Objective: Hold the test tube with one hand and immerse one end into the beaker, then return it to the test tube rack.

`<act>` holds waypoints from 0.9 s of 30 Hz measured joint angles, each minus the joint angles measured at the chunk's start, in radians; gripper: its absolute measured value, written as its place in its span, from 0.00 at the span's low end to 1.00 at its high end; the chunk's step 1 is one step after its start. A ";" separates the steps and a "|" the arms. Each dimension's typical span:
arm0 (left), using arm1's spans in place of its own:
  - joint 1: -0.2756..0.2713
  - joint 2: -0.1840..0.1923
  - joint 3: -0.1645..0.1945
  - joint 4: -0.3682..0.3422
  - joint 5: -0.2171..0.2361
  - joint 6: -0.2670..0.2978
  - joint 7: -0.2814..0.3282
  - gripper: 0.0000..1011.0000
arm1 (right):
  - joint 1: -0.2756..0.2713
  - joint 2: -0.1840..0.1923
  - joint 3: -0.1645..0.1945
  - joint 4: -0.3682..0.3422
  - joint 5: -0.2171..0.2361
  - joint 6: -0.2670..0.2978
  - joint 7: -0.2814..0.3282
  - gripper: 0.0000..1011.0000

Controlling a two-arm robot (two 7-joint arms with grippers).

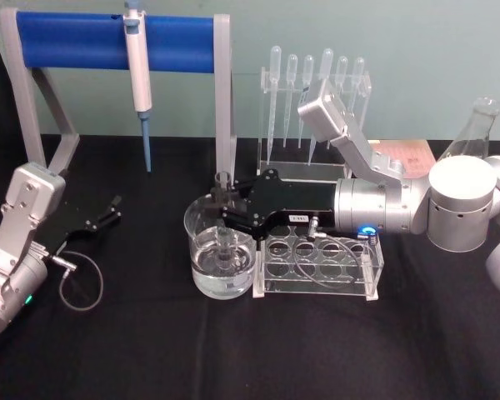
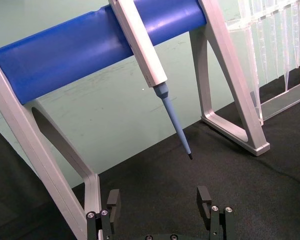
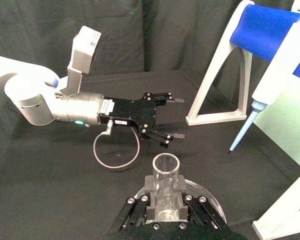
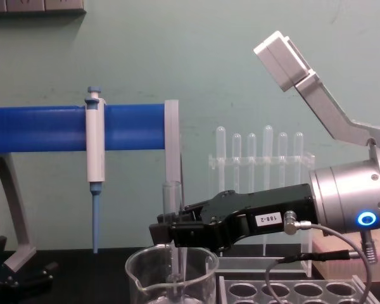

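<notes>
My right gripper reaches in from the right and is shut on the test tube, which it holds upright. The tube's lower end dips into the water in the beaker at the table's middle. From the chest, the test tube rises above the black jaws of the right gripper and runs down inside the beaker. In the right wrist view the tube's open rim sits between the fingers. My left gripper rests open at the far left, apart from the beaker, also seen open as the left gripper.
A clear tube rack stands right beside the beaker, under my right arm. Behind are a blue-barred stand holding a pipettor, a pipette rack, and a conical flask at the far right. A looped cable lies by the left arm.
</notes>
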 joint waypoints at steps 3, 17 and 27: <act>0.000 0.000 0.000 0.000 0.000 0.000 0.000 0.99 | 0.000 0.000 0.000 0.000 0.000 0.000 0.000 0.23; 0.000 0.000 0.000 0.000 0.000 0.000 0.000 0.99 | 0.000 0.000 0.000 0.000 0.000 0.000 0.000 0.23; 0.000 0.000 0.000 0.000 0.000 0.000 0.000 0.99 | 0.000 0.000 0.000 0.000 0.000 0.000 0.000 0.23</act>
